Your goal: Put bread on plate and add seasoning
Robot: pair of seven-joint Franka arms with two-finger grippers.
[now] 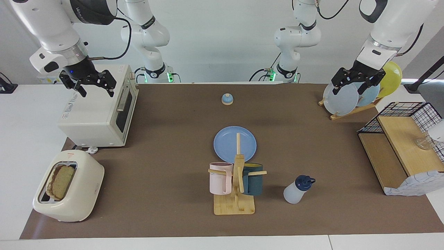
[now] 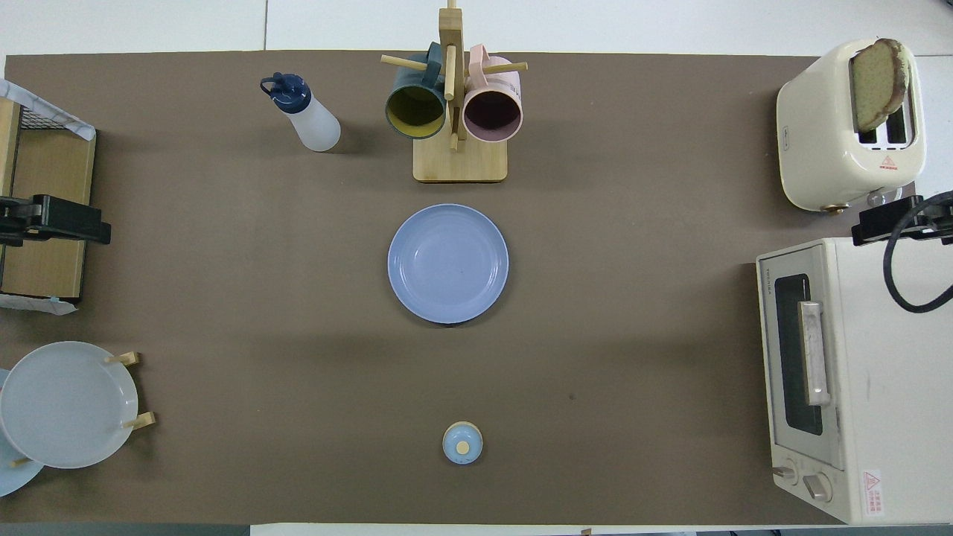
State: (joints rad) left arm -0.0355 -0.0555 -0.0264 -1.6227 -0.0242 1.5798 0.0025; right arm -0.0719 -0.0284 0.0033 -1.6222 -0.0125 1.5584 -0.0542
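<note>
Both arms wait, raised. The right gripper (image 1: pixel 91 84) hangs over the oven (image 1: pixel 99 111), jaws apart and holding nothing. The left gripper (image 1: pixel 357 81) hangs over the wire shelf, jaws also apart and empty.

Taking the plate (image 2: pixel 447 263) in the middle of the worktop (image 2: pixel 633 357) as landmark: the bell (image 2: pixel 462 443) stands nearer to the robots than it, well apart. The oven sits toward the right arm's end, the plate rack toward the left arm's end.

The mug tree (image 2: pixel 456 112) stands just farther from the robots than the plate, a dark mug (image 2: pixel 415 104) and a pink mug (image 2: pixel 493 108) hung on it. The seasoning (image 2: pixel 304 115) stands upright beside the tree, toward the left arm's end.

The bread (image 2: pixel 878 82) stands in a slot of the toaster (image 2: pixel 826 126), farther than the plate, at the right arm's end. A wire shelf (image 1: pixel 399 139) stands at the left arm's end.
</note>
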